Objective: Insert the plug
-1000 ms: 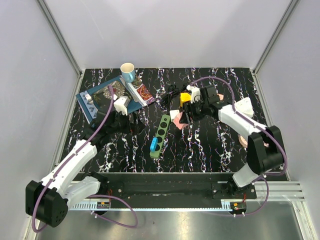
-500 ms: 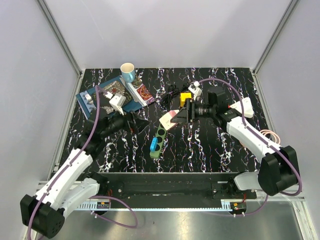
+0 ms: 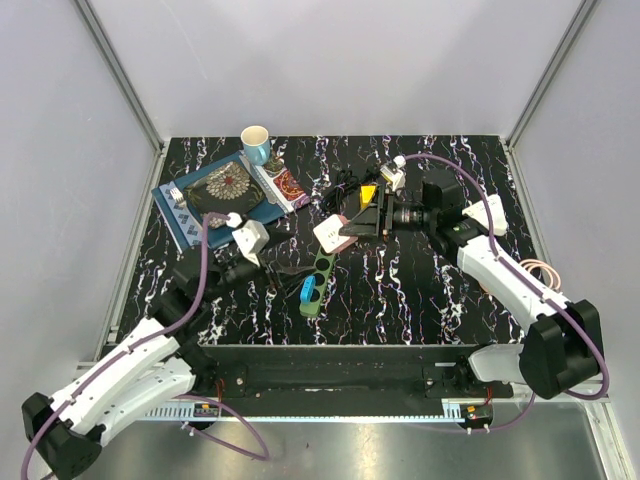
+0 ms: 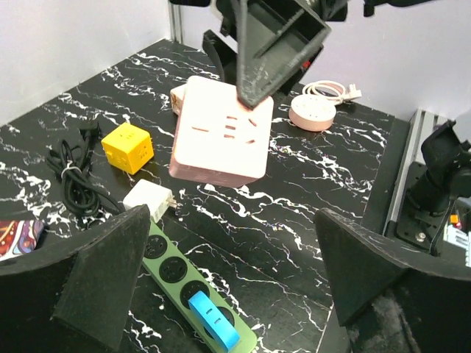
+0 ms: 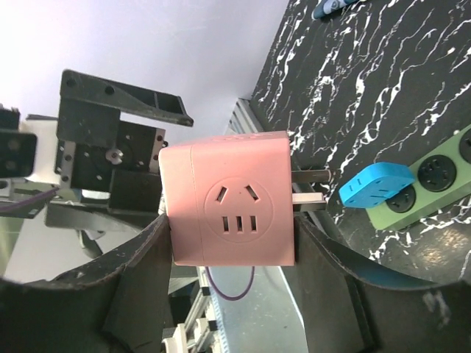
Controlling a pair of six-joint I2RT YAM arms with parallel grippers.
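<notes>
My right gripper (image 3: pixel 358 228) is shut on a pink cube plug (image 3: pixel 333 233), holding it in the air just beyond the far end of the green power strip (image 3: pixel 322 268). In the right wrist view the pink plug (image 5: pixel 229 198) sits between both fingers (image 5: pixel 136 279), its metal prongs (image 5: pixel 313 187) pointing right toward the strip (image 5: pixel 434 184). A blue plug (image 3: pixel 308 291) is seated in the strip's near end. My left gripper (image 3: pixel 285 265) is open, raised beside the strip, with nothing between its fingers (image 4: pixel 110 279). It looks over the strip (image 4: pixel 176 272) down at the pink plug (image 4: pixel 224 132).
A yellow cube (image 4: pixel 127 145), a white adapter (image 4: pixel 149 198) and a black cable (image 4: pixel 73 176) lie beyond the strip. A pink round cable reel (image 4: pixel 311 112) sits at the right. A blue mat with books (image 3: pixel 215 195) and a cup (image 3: pixel 256 143) are at the back left.
The right arm has lifted the pink plug off the table and carried it left toward the strip's far end. The left gripper has come nearer and slightly right, still open.
</notes>
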